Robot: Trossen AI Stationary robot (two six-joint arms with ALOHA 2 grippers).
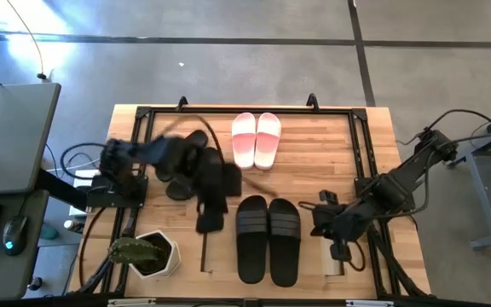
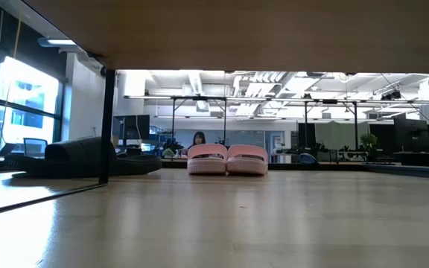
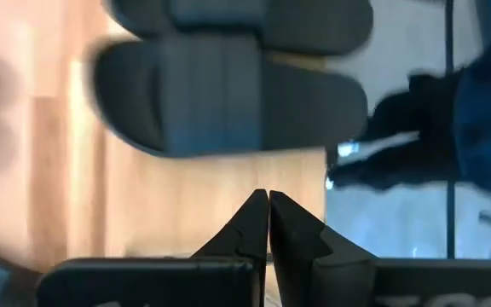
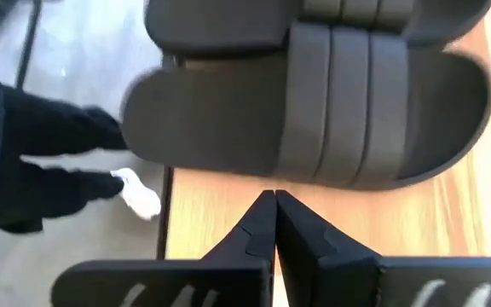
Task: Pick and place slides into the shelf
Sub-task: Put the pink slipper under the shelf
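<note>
Pink-and-white slides [image 1: 256,139] [image 2: 227,159] lie soles down at the far middle of the table. One black pair [image 1: 268,239] [image 4: 314,102] [image 3: 228,94] lies near the front middle. The other black pair [image 1: 181,166] [image 2: 80,158] lies at the left, partly under my left arm. My left gripper [image 1: 210,220] [image 3: 268,200] hangs shut above the table, left of the front black pair, with nothing in it. My right gripper [image 1: 318,223] [image 4: 274,200] hangs shut to that pair's right, also with nothing in it. Of the shelf, a light-wood panel [image 2: 214,30] shows under the front black pair in the high view and overhead in the low view.
A white hexagonal pot [image 1: 172,262] with a green plant stands at the near left corner. Black frame rails [image 1: 361,145] run along the table's far, left and right sides. A person [image 2: 198,138] sits far off in the room.
</note>
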